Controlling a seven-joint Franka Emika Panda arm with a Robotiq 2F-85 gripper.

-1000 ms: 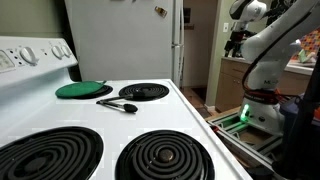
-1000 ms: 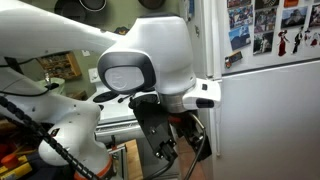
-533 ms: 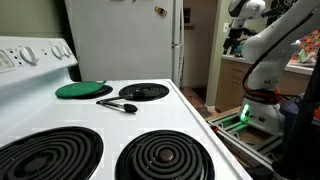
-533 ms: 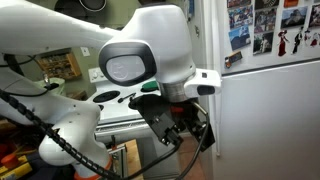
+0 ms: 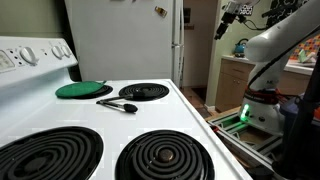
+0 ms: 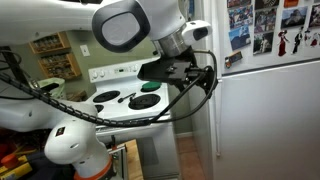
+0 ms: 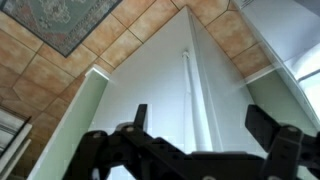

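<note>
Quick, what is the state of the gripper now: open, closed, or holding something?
Gripper: open, jaws wide apart, holding nothing.

The light is soft and bright all over. In the wrist view the pincer (image 7: 200,135) is a dark, fuzzy shape, and the white fridge (image 7: 150,90) just behind it glows. In an exterior view the stove top (image 5: 170,105), far below the pincer, shines white with faint shadows. Every picture looks grainy, and small things blur.
</note>
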